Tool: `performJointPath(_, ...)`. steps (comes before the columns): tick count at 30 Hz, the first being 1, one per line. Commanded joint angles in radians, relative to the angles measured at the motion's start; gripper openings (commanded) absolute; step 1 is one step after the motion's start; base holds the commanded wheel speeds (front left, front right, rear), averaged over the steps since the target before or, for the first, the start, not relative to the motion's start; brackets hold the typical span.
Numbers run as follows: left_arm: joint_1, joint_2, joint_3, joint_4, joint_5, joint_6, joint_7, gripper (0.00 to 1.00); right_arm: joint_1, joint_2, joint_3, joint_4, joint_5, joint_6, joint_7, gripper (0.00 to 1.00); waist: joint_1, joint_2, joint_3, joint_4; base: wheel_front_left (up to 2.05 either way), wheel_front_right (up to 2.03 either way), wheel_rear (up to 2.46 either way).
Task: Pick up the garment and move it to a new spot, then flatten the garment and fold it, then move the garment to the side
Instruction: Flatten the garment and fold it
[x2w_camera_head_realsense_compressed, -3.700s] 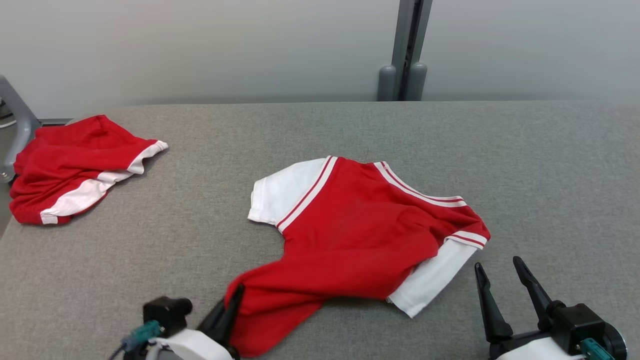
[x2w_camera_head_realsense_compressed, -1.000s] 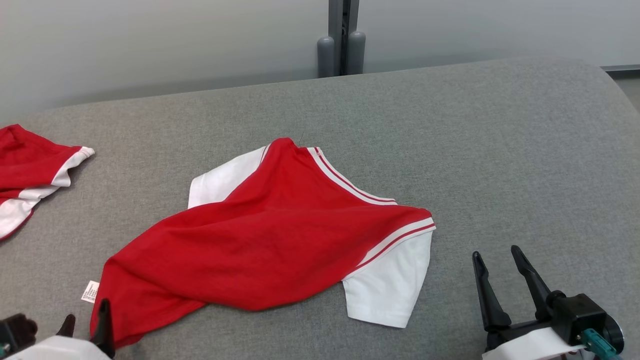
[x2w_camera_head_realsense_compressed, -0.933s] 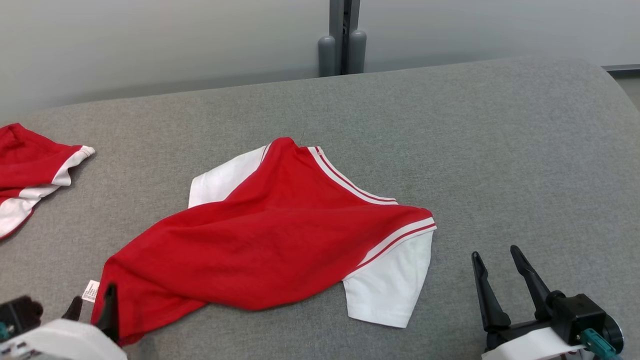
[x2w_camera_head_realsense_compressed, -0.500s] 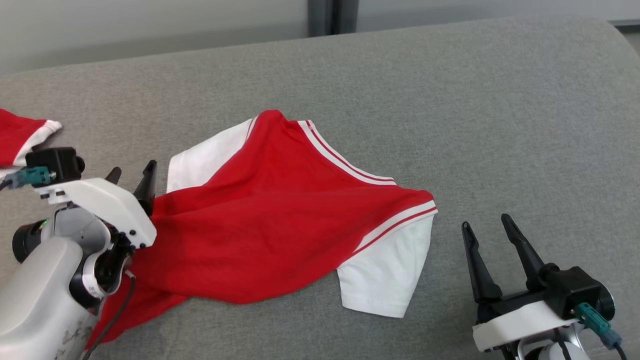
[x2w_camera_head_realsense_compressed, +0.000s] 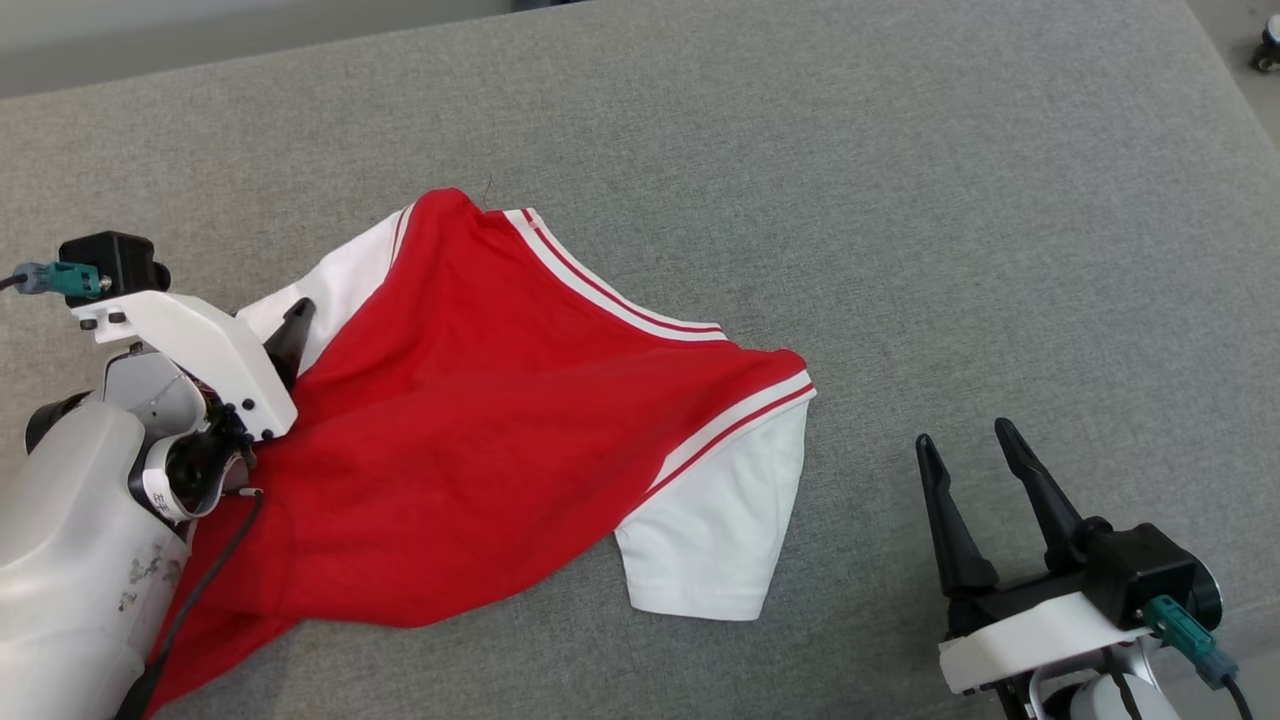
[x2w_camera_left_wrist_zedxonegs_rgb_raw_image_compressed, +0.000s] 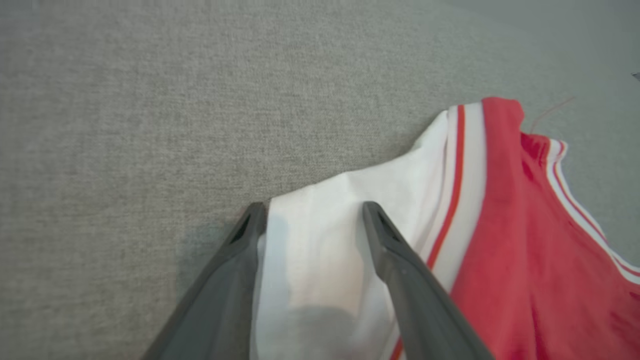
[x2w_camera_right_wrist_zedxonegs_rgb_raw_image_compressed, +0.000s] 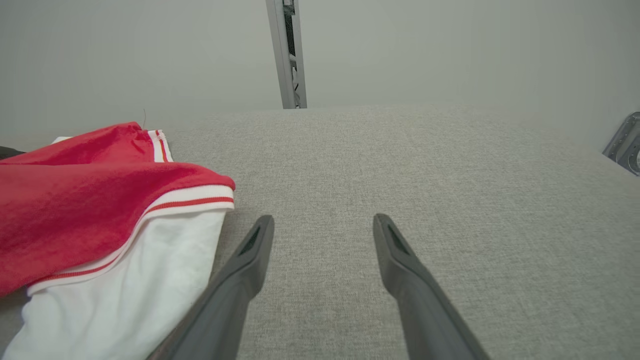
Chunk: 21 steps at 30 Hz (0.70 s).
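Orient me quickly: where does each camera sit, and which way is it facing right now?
Head view: on the head, looking down at the shirt on the table; left arm lower left, right hand lower right.
Left wrist view: along the open left hand, white sleeve seen between its fingers.
Right wrist view: low along the open right hand, over bare table toward a wall post.
Shared: all three show the shirt.

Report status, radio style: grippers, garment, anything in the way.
Left gripper open, straddling white sleeve. Right gripper open, clear of cloth. Garment rumpled, not folded. No obstruction seen.
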Motion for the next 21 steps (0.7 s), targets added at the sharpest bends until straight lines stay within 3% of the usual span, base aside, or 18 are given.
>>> performJointPath(1, 0.003, -0.019, -0.013, 0.025, -0.006, -0.022, 0.021, 0.71, -0.014, -0.005, -0.002, -0.002, 0.004, 0.000, -0.005, 1.00, 0.0000, 0.0000, -0.001, -0.001, 0.00, 0.00, 0.00)
performJointPath(2, 0.003, -0.031, -0.020, 0.033, -0.016, -0.048, 0.035, 0.00, -0.015, -0.005, -0.003, -0.001, 0.004, 0.000, -0.005, 1.00, 0.0000, 0.0000, -0.003, 0.000, 0.00, 0.00, 0.00)
performJointPath(4, -0.005, -0.052, -0.028, 0.040, -0.029, -0.090, 0.044, 0.00, -0.013, -0.005, -0.006, 0.002, 0.002, 0.000, -0.005, 1.00, 0.0000, 0.0000, -0.010, 0.004, 0.00, 0.00, 0.00)
performJointPath(10, -0.071, -0.076, 0.015, 0.053, -0.011, -0.096, -0.102, 0.00, 0.002, -0.005, -0.010, 0.004, -0.009, 0.000, -0.005, 1.00, 0.0000, 0.0000, -0.043, 0.032, 0.00, 0.00, 0.00)
performJointPath(21, -0.166, -0.037, 0.078, 0.127, 0.107, 0.020, -0.463, 0.00, 0.019, -0.005, 0.013, 0.010, -0.005, 0.000, -0.005, 1.00, 0.0000, 0.0000, -0.114, 0.033, 0.00, 0.00, 0.00)
